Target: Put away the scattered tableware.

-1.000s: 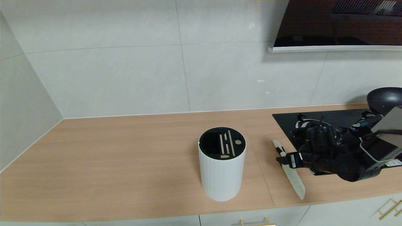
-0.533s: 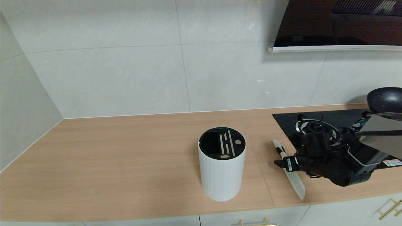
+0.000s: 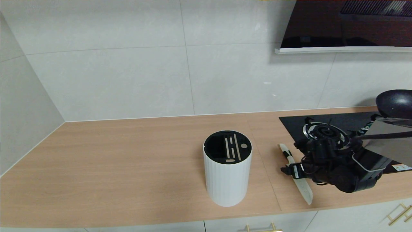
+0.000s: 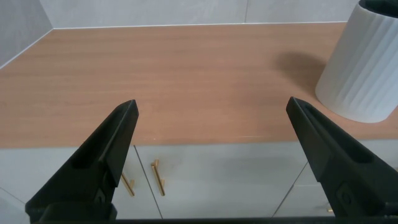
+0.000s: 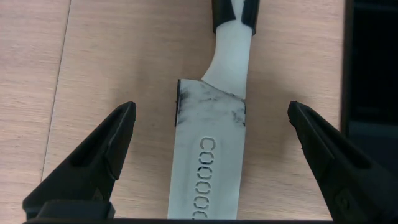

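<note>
You have a pale grey tiled wall (image 3: 128, 64) behind a long light-wood countertop (image 3: 128, 167). A glossy black range hood (image 3: 347, 25) hangs at 1 o'clock in the head view. A black glass gas hob (image 3: 351, 120) is set into the counter at 3 o'clock, with a round black pan (image 3: 396, 103) on its far side.

Near the centre stands the white ribbed cylindrical holder (image 3: 227, 170), upright, its black top cut with slots and one wide opening. The left wrist view shows the holder's ribbed wall (image 4: 364, 62) too.

At 3 o'clock from the holder, well apart from it, the white-bladed knife with a black-banded white handle (image 3: 301, 185) lies flat on the wood. Its handle points to 11 o'clock and its tip to 5 o'clock, just beside the hob's near corner.

Your right gripper (image 3: 289, 170) hangs over the knife. Its jaws are spread wide, one on either side of the spot (image 5: 211, 124) where blade meets handle, and neither touches it.

Your left gripper (image 4: 211, 118) is also spread wide and holds nothing. It sits above the counter's front edge, near white cabinet doors with brass handles (image 4: 158, 177).
</note>
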Tool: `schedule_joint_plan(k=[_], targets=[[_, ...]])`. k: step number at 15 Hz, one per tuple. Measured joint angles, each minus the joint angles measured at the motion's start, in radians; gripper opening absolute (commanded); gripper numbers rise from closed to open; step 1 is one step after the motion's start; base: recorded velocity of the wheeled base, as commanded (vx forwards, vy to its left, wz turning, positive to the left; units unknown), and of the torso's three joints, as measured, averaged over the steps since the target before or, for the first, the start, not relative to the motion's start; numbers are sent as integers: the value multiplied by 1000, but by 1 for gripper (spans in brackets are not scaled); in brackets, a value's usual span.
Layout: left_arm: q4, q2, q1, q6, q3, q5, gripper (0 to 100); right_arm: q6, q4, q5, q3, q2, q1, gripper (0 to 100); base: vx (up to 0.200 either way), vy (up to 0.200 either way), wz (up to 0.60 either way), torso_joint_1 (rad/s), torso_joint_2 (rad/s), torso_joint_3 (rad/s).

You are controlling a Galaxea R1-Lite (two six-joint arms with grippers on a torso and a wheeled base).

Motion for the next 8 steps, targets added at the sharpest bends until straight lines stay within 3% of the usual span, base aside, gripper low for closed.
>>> schedule_joint_plan(k=[2,3,8], targets=[[0,0,0,0,0,0,100,0,0,-15,-3,5,0,100,0,0,0,0,0,0],[0,0,0,0,0,0,100,0,0,-27,-6,9,0,0,0,0,0,0,0,0],[0,0,0,0,0,0,100,-1,-3,-34,-11,25,2,0,0,0,0,0,0,0]])
